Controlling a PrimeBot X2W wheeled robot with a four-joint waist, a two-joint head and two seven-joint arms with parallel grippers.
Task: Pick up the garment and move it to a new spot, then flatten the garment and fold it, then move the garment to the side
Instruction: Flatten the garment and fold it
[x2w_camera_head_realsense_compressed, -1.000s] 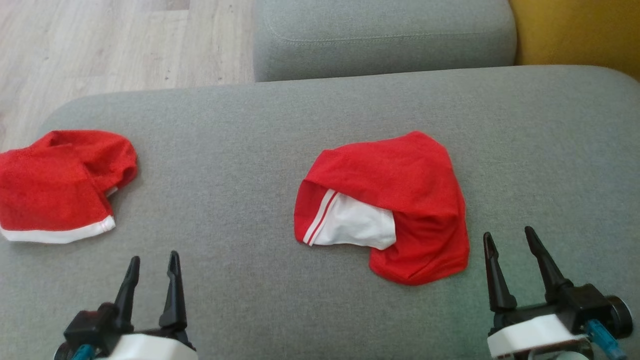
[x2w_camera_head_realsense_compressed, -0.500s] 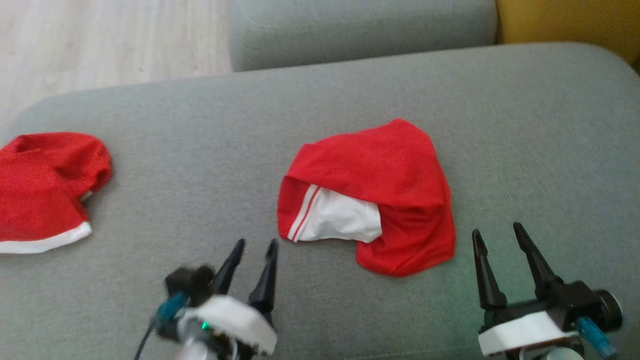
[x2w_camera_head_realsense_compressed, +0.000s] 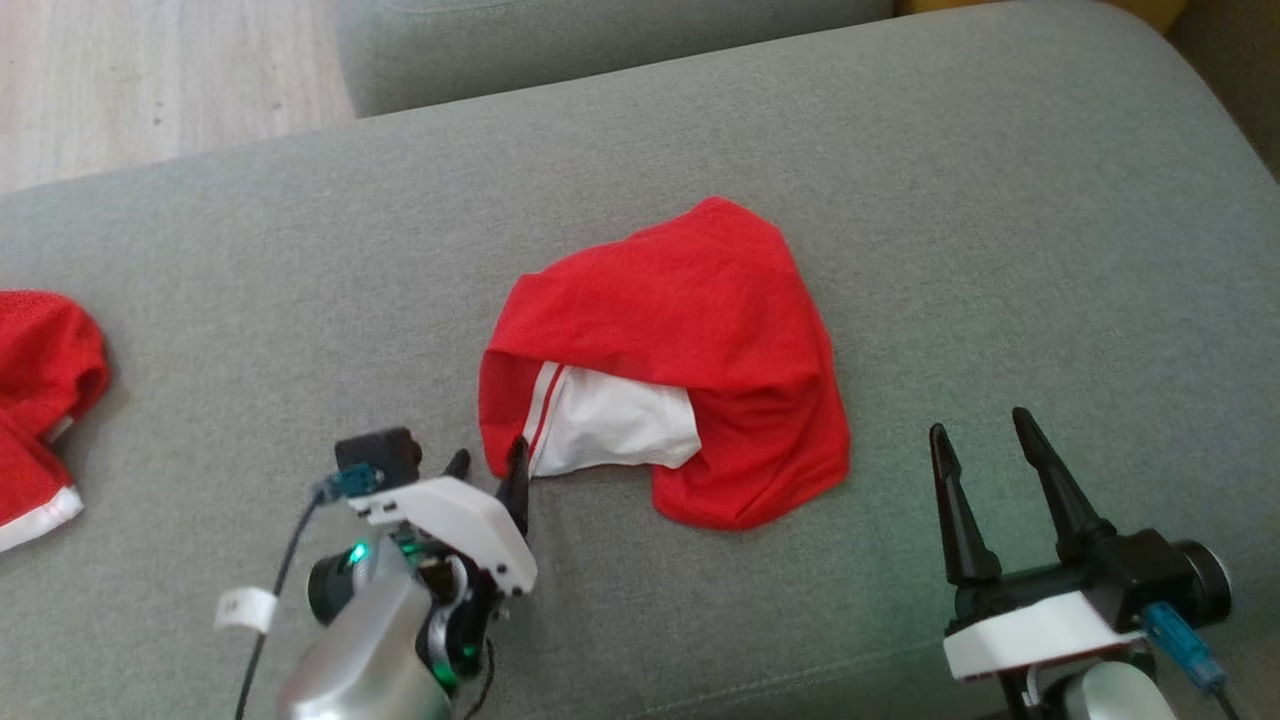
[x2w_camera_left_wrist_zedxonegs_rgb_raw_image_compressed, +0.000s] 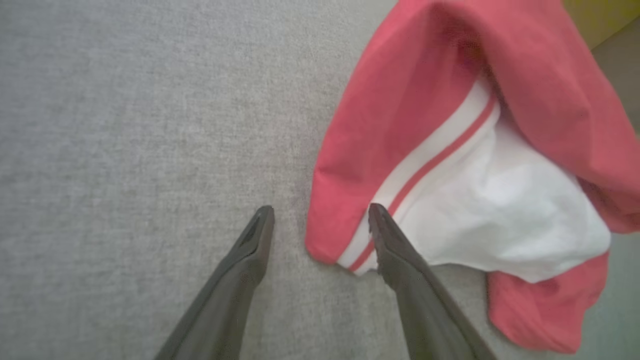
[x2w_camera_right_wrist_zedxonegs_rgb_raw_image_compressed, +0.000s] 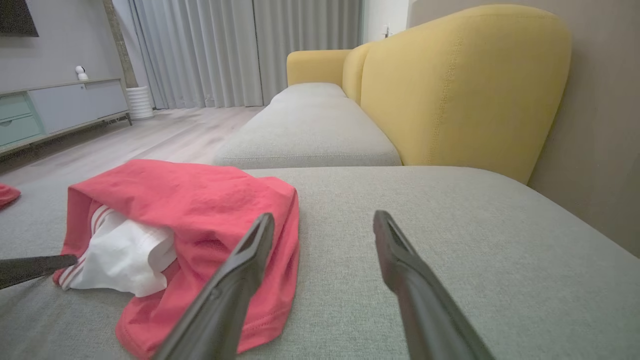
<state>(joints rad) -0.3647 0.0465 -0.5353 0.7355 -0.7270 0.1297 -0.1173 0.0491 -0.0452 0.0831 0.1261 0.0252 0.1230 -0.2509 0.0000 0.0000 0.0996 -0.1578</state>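
On a grey fabric sofa cushion (x2w_camera_head_realsense_compressed: 300, 250), from the left: at the far-left edge, a crumpled red cloth with a white hem (x2w_camera_head_realsense_compressed: 40, 400), partly out of view; left of centre, the left gripper (x2w_camera_head_realsense_compressed: 488, 455), spread wide and holding nothing, one fingertip above bare cushion, the other at the white, red-striped band on the near-left corner of the red and white garment (x2w_camera_head_realsense_compressed: 700, 310); touching or not, cannot tell; mid-cushion, that garment, loosely bunched, red layer folded over a white panel; near right, clear of the garment's right edge, the right gripper (x2w_camera_head_realsense_compressed: 978, 421), fingers wide apart, empty, above the cushion; far right, a yellow upholstered backrest (x2w_camera_right_wrist_zedxonegs_rgb_raw_image_compressed: 465, 85).
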